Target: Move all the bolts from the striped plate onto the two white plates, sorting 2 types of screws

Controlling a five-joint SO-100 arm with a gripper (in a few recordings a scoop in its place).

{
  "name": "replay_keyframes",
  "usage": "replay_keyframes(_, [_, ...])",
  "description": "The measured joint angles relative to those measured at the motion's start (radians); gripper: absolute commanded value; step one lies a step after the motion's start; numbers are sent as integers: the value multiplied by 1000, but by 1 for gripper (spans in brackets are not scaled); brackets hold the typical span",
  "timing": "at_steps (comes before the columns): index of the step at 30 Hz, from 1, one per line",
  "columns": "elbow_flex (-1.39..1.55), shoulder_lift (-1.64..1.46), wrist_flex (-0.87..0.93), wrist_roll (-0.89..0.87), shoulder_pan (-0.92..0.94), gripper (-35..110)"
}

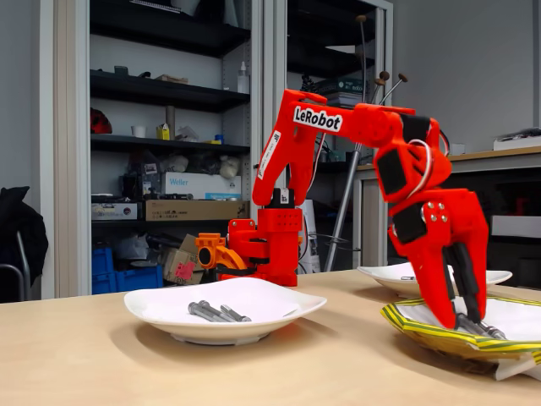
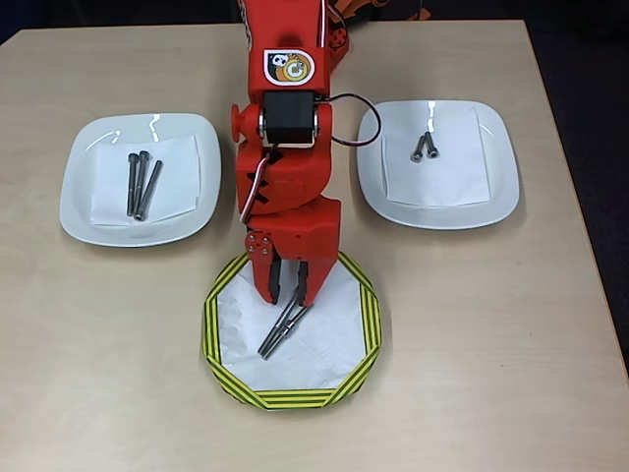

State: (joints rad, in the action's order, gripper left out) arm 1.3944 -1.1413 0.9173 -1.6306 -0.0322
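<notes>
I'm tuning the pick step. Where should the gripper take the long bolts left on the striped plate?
Mid-shank, from straight above. The long bolts lie flat and side by side on the striped plate, slanted in the overhead view, so the jaws should close across their width. The gripper already sits over their upper ends.

The red arm rises from its base at the back of the table, bends at the elbow and reaches forward, with the wrist turned so the gripper points steeply down. In the overhead view the gripper sits low, its two fingers drawn close with only a narrow gap between them. Whether the tips pinch anything cannot be told from either view
</notes>
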Motion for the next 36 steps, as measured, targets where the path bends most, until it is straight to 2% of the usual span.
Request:
replay_keyframes(17, [-124, 183, -60, -3, -6, 4])
replay_keyframes(23, [-152, 190, -17, 9, 5, 4])
replay_keyframes(32, [-91, 137, 38, -17, 11, 5])
replay_keyframes(36, [-35, 101, 34, -35, 17, 0])
